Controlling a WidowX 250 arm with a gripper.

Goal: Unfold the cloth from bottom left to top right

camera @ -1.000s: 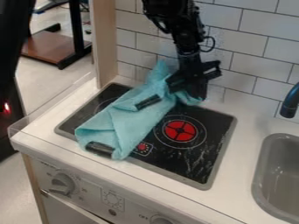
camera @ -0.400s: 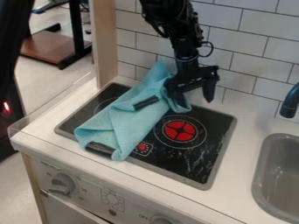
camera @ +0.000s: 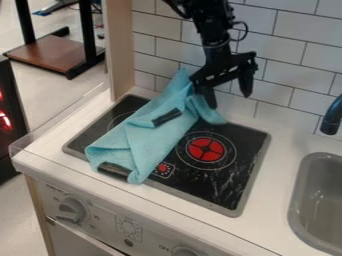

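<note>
Camera view: the pincer point(camera: 230, 102), spread wide (nothing gripped), hangs by the rumpled turquoise cloth point(camera: 148, 142).

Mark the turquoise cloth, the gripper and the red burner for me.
Turquoise cloth point(camera: 152, 141): camera view, middle of its bunched body.
Gripper point(camera: 230, 102): camera view, midway between its fingertips.
Red burner point(camera: 206, 149): camera view, center of the disc.

White rectangular tiles point(camera: 287, 62) with dark joints cover the wall behind a white tabletop point(camera: 275, 170). A pale wood post point(camera: 120, 45) stands at the tiles' left edge. At upper left, beyond the post, a black metal stand point(camera: 89, 35) with a brown board point(camera: 53, 54) low down rests on a light grey floor point(camera: 70, 90). At far left, red lights point(camera: 5, 120) glow on something black.
</note>
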